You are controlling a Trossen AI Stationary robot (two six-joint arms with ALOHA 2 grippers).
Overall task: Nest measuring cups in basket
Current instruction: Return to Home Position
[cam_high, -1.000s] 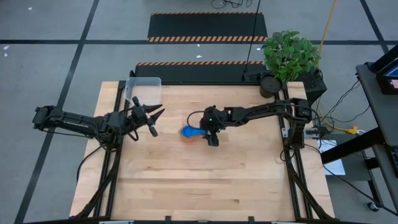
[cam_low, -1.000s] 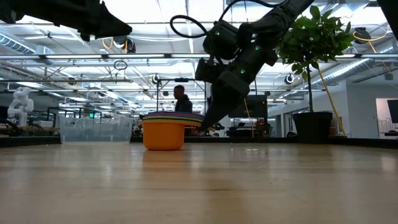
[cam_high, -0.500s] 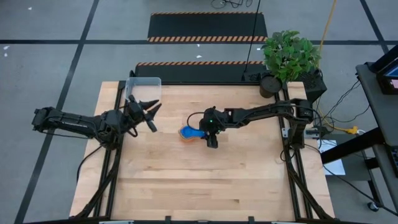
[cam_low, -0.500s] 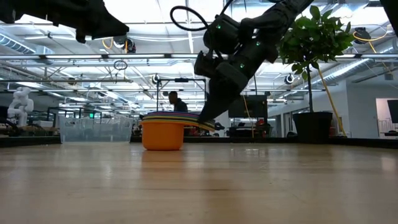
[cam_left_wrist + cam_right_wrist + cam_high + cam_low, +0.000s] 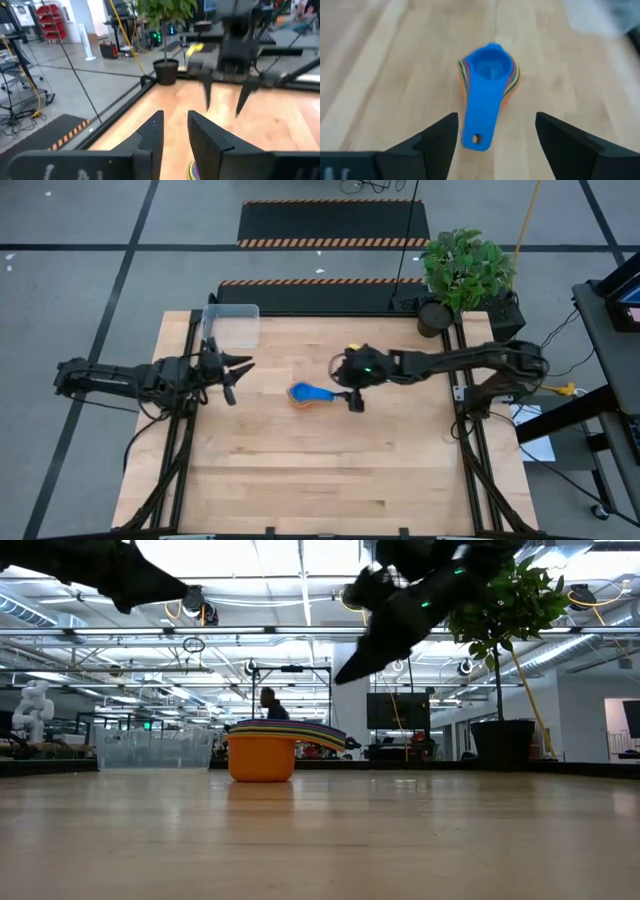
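The measuring cups (image 5: 308,393) stand nested in one stack on the table's middle. An orange cup (image 5: 263,758) is at the bottom and a light blue one (image 5: 490,67) on top. Their handles (image 5: 322,736) fan out toward my right gripper. My right gripper (image 5: 496,117) hangs open above and to the right of the stack (image 5: 352,398), slanting down at it and touching nothing. My left gripper (image 5: 238,376) hovers level to the left of the stack, its fingers (image 5: 152,135) a little apart with nothing between them. The clear basket (image 5: 232,325) stands at the far left corner.
A potted plant (image 5: 465,275) stands at the table's far right corner. In the low view a person (image 5: 268,705) shows in the room far behind the table. Bare wood (image 5: 320,470) lies along the near half of the table.
My right gripper has risen from the handles of the cup stack; the stack stays where it was. My left gripper has pulled back a little toward the left edge.
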